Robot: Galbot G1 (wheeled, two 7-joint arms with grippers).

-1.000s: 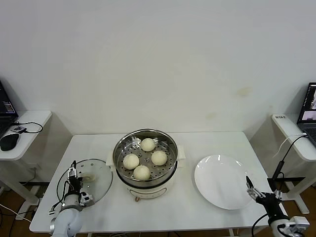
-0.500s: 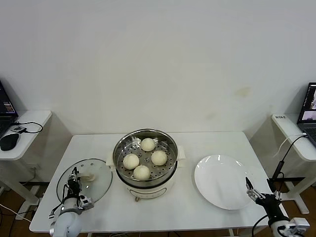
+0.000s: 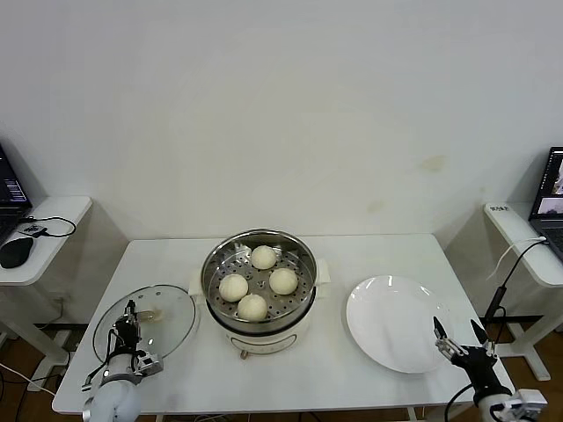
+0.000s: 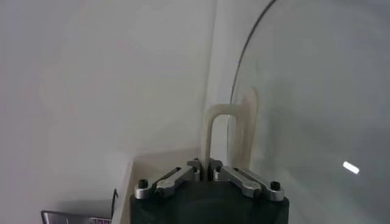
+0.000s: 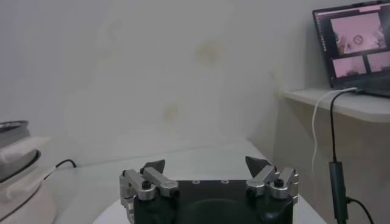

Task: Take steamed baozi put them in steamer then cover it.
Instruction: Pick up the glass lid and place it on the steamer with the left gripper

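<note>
The left hand (image 3: 130, 327) has been clenched on the cream handle (image 4: 230, 131) of the glass lid (image 3: 146, 320), where a second ago it stood spread over it, and the lid still lies on the bench (image 3: 352, 352) to the left of the steamer (image 3: 259, 283). All four buns (image 3: 258, 282) are seen inside the steamer basket and the plate (image 3: 396, 323) is bare, so only covering is judged left. The right hand (image 3: 457, 341) is kept spread wide and idle near the plate's front edge.

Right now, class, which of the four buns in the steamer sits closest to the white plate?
The steamed baozi on the steamer's right side, nearest the white plate; the other three lie behind, left, or front of it.
</note>
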